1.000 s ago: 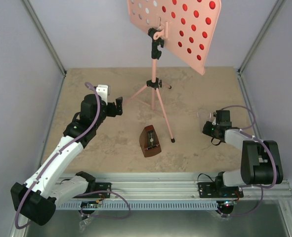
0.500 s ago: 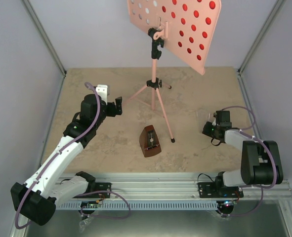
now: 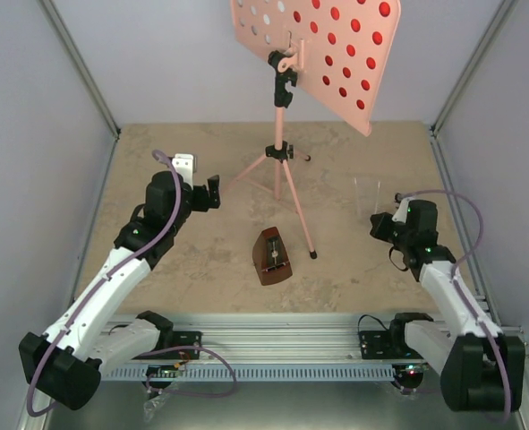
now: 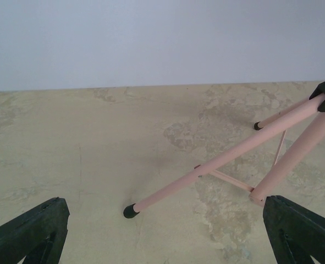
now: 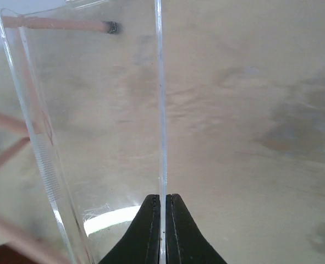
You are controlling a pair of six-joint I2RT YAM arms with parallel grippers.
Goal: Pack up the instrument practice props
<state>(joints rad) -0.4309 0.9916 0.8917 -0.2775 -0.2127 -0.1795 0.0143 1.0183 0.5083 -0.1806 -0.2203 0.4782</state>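
The pink music stand (image 3: 282, 152) stands at the back middle, its hole-dotted desk (image 3: 322, 49) raised high. Red (image 3: 358, 40) and white (image 3: 260, 18) show through the desk's holes, where the sheets lie behind it. The brown metronome (image 3: 271, 255) stands in front of the tripod. My left gripper (image 3: 212, 193) is open and empty, just left of a tripod leg (image 4: 206, 168) whose black foot (image 4: 131, 210) lies between my fingers (image 4: 27, 234). My right gripper (image 3: 382, 224) is shut on the wall of a clear plastic case (image 5: 96, 137), which also shows faintly in the top view (image 3: 367, 193).
Grey walls with metal corner posts (image 3: 85, 76) enclose the beige table (image 3: 183, 269) on three sides. The metal rail (image 3: 273, 336) with both arm bases runs along the near edge. A tripod leg (image 5: 52, 23) shows through the clear case.
My right arm has stretched out, its elbow dropping toward the near edge and its wrist shifting slightly right. The clear case is now lifted off the table. My left arm has barely moved.
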